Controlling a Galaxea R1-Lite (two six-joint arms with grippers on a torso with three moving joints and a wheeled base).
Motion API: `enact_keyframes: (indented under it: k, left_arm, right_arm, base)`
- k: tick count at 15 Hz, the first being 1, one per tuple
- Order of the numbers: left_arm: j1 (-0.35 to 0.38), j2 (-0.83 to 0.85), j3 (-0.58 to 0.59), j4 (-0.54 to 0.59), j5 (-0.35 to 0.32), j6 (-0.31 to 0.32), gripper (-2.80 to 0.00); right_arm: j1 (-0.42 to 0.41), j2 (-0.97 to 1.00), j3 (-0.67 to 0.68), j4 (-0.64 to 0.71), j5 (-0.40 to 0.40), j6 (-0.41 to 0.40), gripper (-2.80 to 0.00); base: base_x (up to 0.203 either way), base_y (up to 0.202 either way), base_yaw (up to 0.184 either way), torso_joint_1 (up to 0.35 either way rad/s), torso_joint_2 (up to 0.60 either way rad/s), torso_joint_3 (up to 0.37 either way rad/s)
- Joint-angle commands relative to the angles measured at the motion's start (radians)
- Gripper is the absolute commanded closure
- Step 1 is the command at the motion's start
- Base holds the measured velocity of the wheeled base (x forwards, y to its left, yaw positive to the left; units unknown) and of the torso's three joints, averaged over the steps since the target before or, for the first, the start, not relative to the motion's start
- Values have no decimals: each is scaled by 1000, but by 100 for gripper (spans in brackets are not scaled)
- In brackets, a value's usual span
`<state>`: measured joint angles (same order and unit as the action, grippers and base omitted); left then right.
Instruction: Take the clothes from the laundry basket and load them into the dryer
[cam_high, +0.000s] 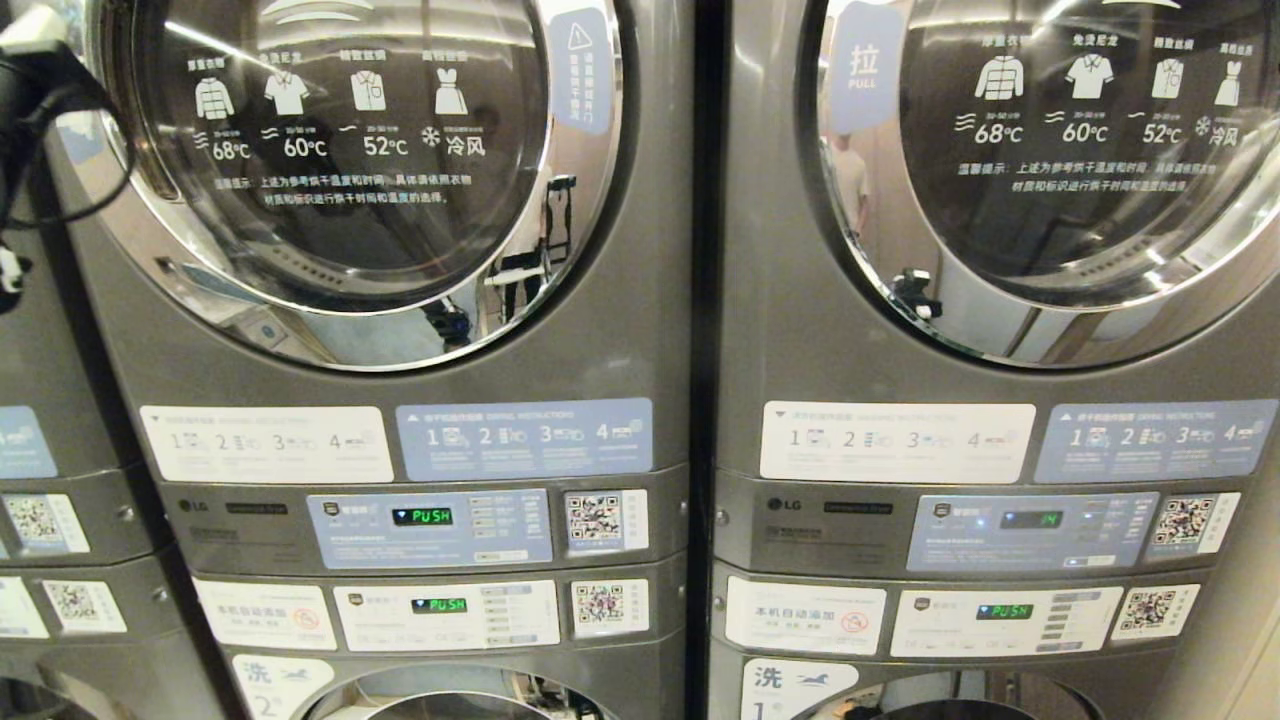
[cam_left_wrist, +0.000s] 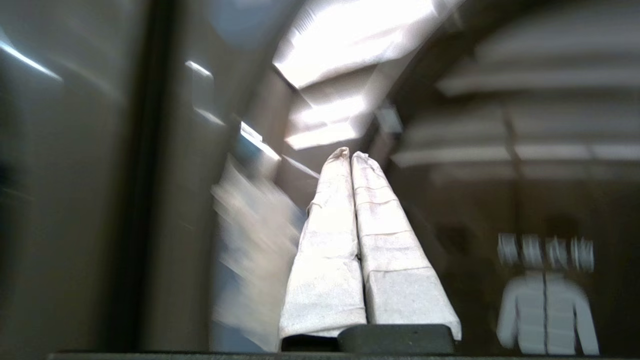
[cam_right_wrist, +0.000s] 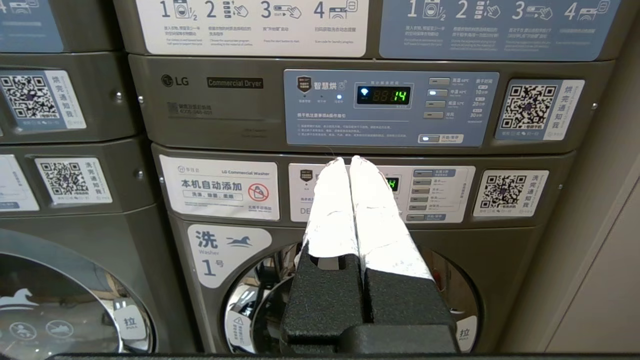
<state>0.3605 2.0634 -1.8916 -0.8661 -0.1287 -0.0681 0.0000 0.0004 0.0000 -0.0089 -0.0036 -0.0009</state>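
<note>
The dryer (cam_high: 640, 330) is the left of the two dark grey LG machines in the head view, above the washer label "2" (cam_high: 282, 685). Its chrome-rimmed round glass door (cam_high: 350, 170) with white garment icons is closed. Part of my left arm (cam_high: 35, 60), with a black cable, shows at that door's upper left. In the blurred left wrist view my left gripper (cam_left_wrist: 350, 154) is shut and empty, its white-wrapped fingers close to the door glass (cam_left_wrist: 500, 200). My right gripper (cam_right_wrist: 349, 161) is shut on nothing and faces the panel of washer "1" (cam_right_wrist: 220, 187). The laundry basket and clothes are out of view.
The alike dryer (cam_high: 1050, 150) stands to the right of a dark seam (cam_high: 705, 350); its display (cam_right_wrist: 400, 95) reads 14. The left dryer's display (cam_high: 422, 516) reads PUSH. Another stack (cam_high: 50, 450) is at far left. A beige wall (cam_right_wrist: 600, 250) borders the right.
</note>
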Motion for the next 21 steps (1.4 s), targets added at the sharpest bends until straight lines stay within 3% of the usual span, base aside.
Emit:
enact_keyframes:
  k: [1, 4, 8, 10, 13, 15, 17, 19, 21]
  left_arm:
    - [33, -188, 69, -22, 61, 13, 0]
    - [41, -440, 319, -24, 91, 36, 0]
    - [-35, -987, 899, 75, 81, 67, 0]
    - [-53, -1275, 1114, 246, 79, 83, 0]
    - [-70, -1688, 1399, 635, 105, 106, 0]
    - [-77, -1797, 1664, 802, 132, 118, 0]
    - [-79, -1785, 1815, 930, 126, 136, 0]
    - [-110, -1734, 1834, 1011, 97, 153, 0]
    - [-281, -1727, 1833, 1017, 85, 156, 0]
  right_arm:
    - [0, 0, -2, 0, 1, 4, 0]
    - [0, 0, -2, 0, 1, 7, 0]
    - [0, 0, -3, 4, -1, -2, 0]
    - [0, 0, -3, 4, 1, -5, 0]
    - [2, 0, -6, 16, 3, -6, 0]
    - [2, 0, -9, 24, 3, -11, 0]
    - [2, 0, -8, 23, 1, -10, 0]
    - [1, 0, -9, 23, -1, 4, 0]
    - [0, 0, -9, 23, -1, -1, 0]
  base:
    - [0, 0, 0, 0, 0, 0]
    - [0, 0, 0, -10, 3, 6]
    - [0, 0, 0, 0, 0, 0]
    - [0, 0, 0, 0, 0, 0]
    - [0, 0, 0, 0, 0, 0]
    - [0, 0, 0, 0, 0, 0]
    - [0, 0, 0, 0, 0, 0]
    - [0, 0, 0, 0, 0, 0]
    - [0, 0, 0, 0, 0, 0]
